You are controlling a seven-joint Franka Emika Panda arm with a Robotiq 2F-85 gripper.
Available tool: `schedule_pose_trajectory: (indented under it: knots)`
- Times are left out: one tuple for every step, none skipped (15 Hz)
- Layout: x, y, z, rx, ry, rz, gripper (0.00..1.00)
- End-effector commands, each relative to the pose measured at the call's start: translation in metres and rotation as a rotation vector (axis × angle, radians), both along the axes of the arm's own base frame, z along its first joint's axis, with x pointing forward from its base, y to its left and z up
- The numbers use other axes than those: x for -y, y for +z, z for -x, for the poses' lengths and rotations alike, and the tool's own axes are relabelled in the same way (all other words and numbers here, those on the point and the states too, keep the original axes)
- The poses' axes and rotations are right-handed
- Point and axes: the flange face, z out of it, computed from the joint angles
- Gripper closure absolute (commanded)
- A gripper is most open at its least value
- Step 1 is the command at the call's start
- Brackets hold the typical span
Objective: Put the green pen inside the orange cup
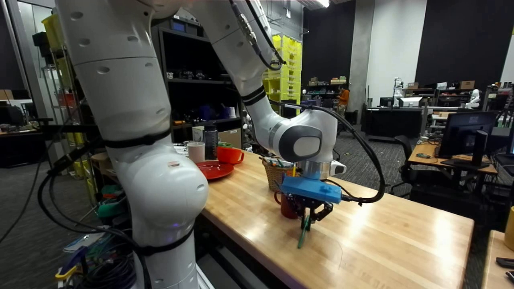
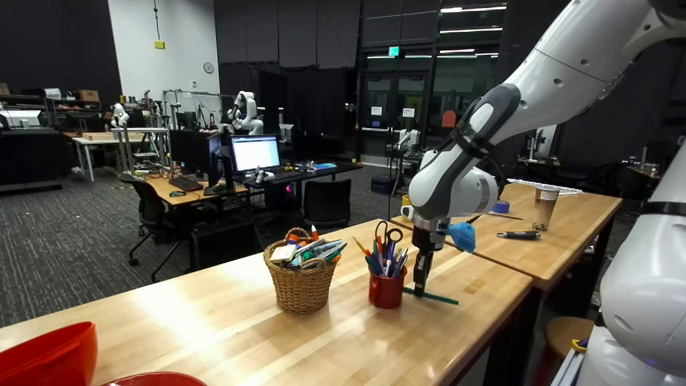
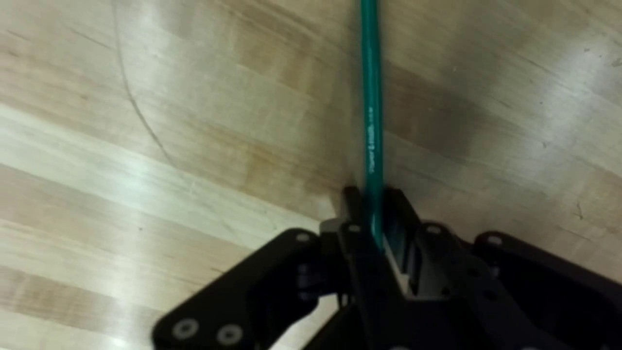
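Surface: the tabletop (image 2: 214,321) was strip-laid wood, pale and tan bands, glossy, with white patches of reflected light (image 2: 153,289). Fine scratches (image 3: 579,210) showed in the wrist view, and a thin curved line (image 3: 135,106) near ten o'clock. Room: grey carpet (image 2: 80,236), white wall (image 2: 185,32), black wall covering (image 2: 56,40); in an exterior view a lit monitor (image 2: 255,154) stood between ten and eleven o'clock from the orange cup (image 2: 386,294).

Gripper (image 3: 372,197): black, jointed, with a blocky blue cover (image 1: 311,188) by its mount; fingers (image 3: 402,211) drawn in nearly together, the green pen (image 3: 372,97) pinched between them. Barrel slim, straight and smooth, white lettering along it, pointing to twelve o'clock in the wrist view. Pen was outside the cup, at three o'clock from it in an exterior view; contact between pen and wood could not be settled from these angles.

Cup: glossy red-orange cylinder, upright, packed with pens (image 2: 390,258) and black-handled scissors (image 2: 386,240). At nine o'clock from it in an exterior view stood a wicker basket (image 2: 303,295), round, coarse weave, flaring toward the rim, heaped with pens and markers (image 2: 315,251). Near ten o'clock from the cup in an exterior view: smooth red bowl (image 1: 229,155), shiny red plate (image 1: 218,170).
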Motion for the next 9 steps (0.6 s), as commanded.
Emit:
schedule_pose_trajectory:
  knots:
    - [0.004,0.004,0.005,0.008,-0.003,0.012,1.0]
    - [0.007,0.006,0.007,0.005,-0.009,0.023,0.97]
    - [0.01,0.008,0.007,0.007,-0.025,0.037,0.97]
    - [0.016,0.012,0.006,0.014,-0.05,0.056,0.97]
    - [0.022,0.014,0.005,0.015,-0.068,0.065,0.97]
    - [0.029,0.019,0.002,0.018,-0.094,0.069,0.97]
    - [0.034,0.022,0.0,0.023,-0.118,0.071,0.97]
    - [0.037,0.026,-0.004,0.025,-0.139,0.066,0.97]
    - [0.04,0.028,-0.008,0.03,-0.159,0.071,0.97]
